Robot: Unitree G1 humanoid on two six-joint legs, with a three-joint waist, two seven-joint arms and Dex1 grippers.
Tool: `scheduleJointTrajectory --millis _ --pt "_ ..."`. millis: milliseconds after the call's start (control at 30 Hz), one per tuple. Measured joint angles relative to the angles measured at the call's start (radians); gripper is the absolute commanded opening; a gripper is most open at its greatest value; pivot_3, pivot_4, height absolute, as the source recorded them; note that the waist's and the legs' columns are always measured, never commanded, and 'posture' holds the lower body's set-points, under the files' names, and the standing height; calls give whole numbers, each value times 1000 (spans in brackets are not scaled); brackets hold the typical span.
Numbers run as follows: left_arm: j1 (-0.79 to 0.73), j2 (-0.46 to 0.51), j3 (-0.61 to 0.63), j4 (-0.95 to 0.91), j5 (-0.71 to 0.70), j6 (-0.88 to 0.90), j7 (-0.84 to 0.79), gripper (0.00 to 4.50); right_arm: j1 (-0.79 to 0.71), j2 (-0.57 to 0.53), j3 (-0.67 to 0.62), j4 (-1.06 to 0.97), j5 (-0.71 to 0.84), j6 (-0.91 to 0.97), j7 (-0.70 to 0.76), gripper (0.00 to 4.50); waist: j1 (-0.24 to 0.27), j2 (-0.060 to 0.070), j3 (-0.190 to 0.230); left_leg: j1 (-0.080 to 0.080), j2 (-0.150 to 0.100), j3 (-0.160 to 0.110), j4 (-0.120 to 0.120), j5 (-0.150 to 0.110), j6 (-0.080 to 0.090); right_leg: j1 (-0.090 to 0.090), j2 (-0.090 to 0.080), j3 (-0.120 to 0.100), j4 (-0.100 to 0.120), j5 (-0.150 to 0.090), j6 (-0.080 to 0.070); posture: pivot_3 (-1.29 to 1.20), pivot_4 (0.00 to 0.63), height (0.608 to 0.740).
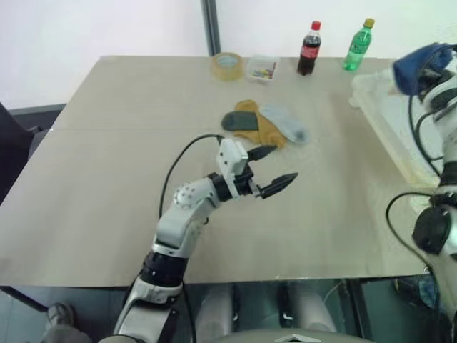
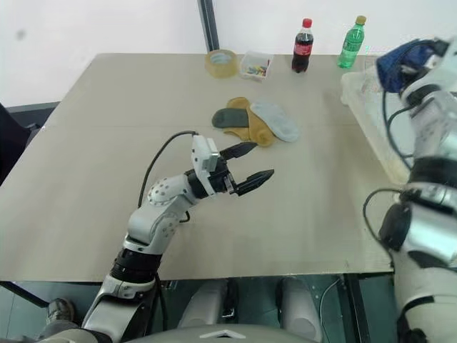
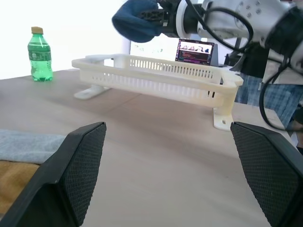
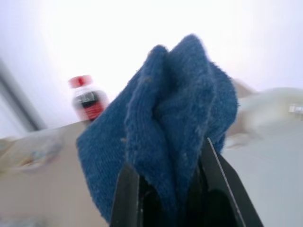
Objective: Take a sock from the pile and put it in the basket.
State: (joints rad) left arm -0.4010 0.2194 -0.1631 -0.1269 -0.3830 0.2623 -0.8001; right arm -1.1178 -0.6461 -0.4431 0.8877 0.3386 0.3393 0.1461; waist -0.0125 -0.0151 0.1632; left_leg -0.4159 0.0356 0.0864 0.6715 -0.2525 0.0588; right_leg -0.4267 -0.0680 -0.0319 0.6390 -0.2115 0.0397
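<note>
A blue sock [image 1: 418,64] hangs bunched from my right gripper [image 4: 170,189], which is shut on it, raised above the cream basket [image 1: 382,118] at the table's right edge. The wrist view shows the sock [image 4: 165,127] pinched between the two black fingers. The pile [image 1: 264,123] of mustard, dark green and light grey socks lies in the middle of the table toward the back. My left gripper [image 1: 273,169] hovers open just in front of the pile, nothing between its fingers. From the left wrist view the basket [image 3: 161,78] stands across the table with the sock [image 3: 137,21] above it.
Along the table's back edge stand a roll of tape [image 1: 227,66], a small clear box of colourful bits [image 1: 262,68], a cola bottle [image 1: 309,48] and a green bottle [image 1: 358,45]. A screen [image 3: 195,51] glows behind the basket.
</note>
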Motion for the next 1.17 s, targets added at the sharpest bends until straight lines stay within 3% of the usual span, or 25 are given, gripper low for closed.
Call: scheduleJointTrajectory --millis 167,300,433,533,600,633,767,900,1033,1167 --pt "-9 -18 -3 3 8 -10 18 4500 -32 -29 8 317 -43 -65 41 2360 -4 1 1 0 2 4 -2 0 0 -3 2 5 -2 0 0 0 150 740" --pt "-7 -16 -3 1 7 -8 21 4500 -32 -40 13 387 -60 -82 54 4295 -2 5 3 -1 2 6 -2 0 0 -5 2 7 -1 0 1 0 150 740" --pt "13 -1 -3 -11 5 -4 18 4500 -8 -84 16 348 -60 -84 100 4408 1 5 3 -1 2 6 -2 0 0 -5 2 7 -1 0 1 0 150 740" --pt "25 14 -1 -22 -1 -3 10 4500 151 -92 35 130 -50 -80 205 4408 4 6 3 -2 3 4 -1 0 0 -4 2 6 -1 0 1 0 150 740" --pt "37 33 2 -29 -3 -3 -2 4500 400 -76 29 -265 29 9 277 4408 8 6 3 -2 4 2 -1 0 -1 -5 2 4 0 0 1 0 150 740" --pt "42 38 6 -30 -4 -3 -4 4500 436 -71 29 -327 44 27 289 4408 8 7 2 -2 4 2 -2 1 -1 -5 1 5 0 0 1 0 150 740" --pt "75 101 24 -39 -14 18 -22 4500 754 -94 5 -955 232 244 352 4408 -2 9 3 0 5 3 -2 0 0 -6 2 5 2 0 1 0 150 740" --pt "181 223 115 -64 -41 66 -34 4500 930 -120 7 -1330 335 352 375 4408 -5 6 2 2 8 1 -1 0 0 -4 4 4 3 -2 4 0 150 740" --pt "280 325 238 -74 -76 118 -35 4500 1105 -125 60 -1450 330 378 407 4408 2 5 2 1 8 0 1 0 -1 -4 3 3 3 -5 0 0 150 740" --pt "374 430 386 -118 -125 168 -47 4500 1243 -160 104 -1460 210 323 444 4408 8 4 2 0 3 1 1 0 0 -4 -3 3 2 -4 -1 0 150 740"
